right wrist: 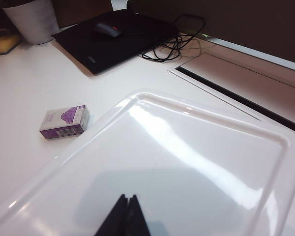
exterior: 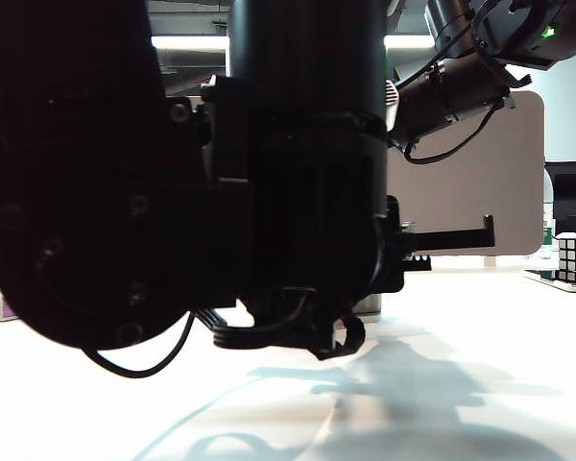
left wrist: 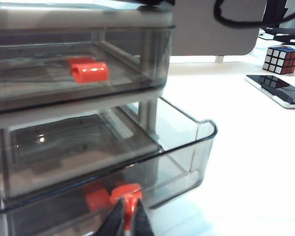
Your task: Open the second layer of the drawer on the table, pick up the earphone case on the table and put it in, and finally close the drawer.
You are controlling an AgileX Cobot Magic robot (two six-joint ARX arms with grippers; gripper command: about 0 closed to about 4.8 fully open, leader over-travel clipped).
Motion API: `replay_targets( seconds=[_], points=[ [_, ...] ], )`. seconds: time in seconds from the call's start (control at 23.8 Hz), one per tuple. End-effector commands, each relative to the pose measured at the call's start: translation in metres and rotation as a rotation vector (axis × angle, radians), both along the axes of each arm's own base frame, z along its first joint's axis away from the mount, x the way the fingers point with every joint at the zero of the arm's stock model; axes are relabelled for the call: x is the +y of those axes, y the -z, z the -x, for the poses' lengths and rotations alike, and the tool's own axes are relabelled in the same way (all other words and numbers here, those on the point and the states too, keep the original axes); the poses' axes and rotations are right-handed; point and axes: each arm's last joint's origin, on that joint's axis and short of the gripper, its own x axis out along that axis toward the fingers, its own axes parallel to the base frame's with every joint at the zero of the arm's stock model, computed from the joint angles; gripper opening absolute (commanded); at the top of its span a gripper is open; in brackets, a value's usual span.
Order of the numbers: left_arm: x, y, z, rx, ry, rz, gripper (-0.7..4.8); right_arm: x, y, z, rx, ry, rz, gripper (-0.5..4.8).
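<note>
Step in hand: while pulling the second layer of the drawer [left wrist: 187, 147] open, judged about half done; smoky translucent grey tray already out past the white frame of the small three-tier desktop cabinet [left wrist: 152, 105], toward 4 o'clock in the left wrist view.
Left pincer [left wrist: 127, 216]: clamped narrow on the small red-orange handle [left wrist: 129, 192] of that middle tray, at 6 o'clock in its own view.
Top tray: shut, red-orange handle [left wrist: 88, 70] at 10 o'clock.
Right pincer [right wrist: 125, 219]: closed, holding nothing, hovering over the glossy white top of the cabinet.
Earphone case: not visible in any view; exterior camera mostly blocked by a dark arm.
Bystanders: white-and-purple box [right wrist: 64, 122] at 9 o'clock of the right wrist view; colour cube [left wrist: 282, 59] at 2 o'clock of the left.
Next move: probably a little more outward pull, then release the handle and locate the case.
</note>
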Motion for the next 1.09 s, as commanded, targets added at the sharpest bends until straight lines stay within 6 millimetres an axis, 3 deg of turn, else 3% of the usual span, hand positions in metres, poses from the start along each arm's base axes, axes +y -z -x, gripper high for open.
replay_targets(
  seconds=[0.04, 0.42, 0.84, 1.09],
  points=[
    [-0.001, -0.003, 0.006, -0.006, 0.001, 0.018, -0.06, 0.000, 0.012, 0.002, 0.090, 0.003, 0.023, -0.05],
    [-0.007, -0.016, 0.023, -0.010, 0.051, 0.036, -0.06, 0.001, 0.012, 0.003, 0.092, 0.000, 0.024, -0.05],
    [-0.008, -0.017, 0.026, -0.011, 0.047, 0.031, -0.06, 0.001, 0.014, 0.003, 0.112, 0.000, 0.032, -0.05],
    [0.005, -0.037, 0.041, -0.038, 0.023, 0.009, -0.06, 0.001, 0.014, 0.004, 0.113, -0.001, 0.032, -0.05]
  ],
)
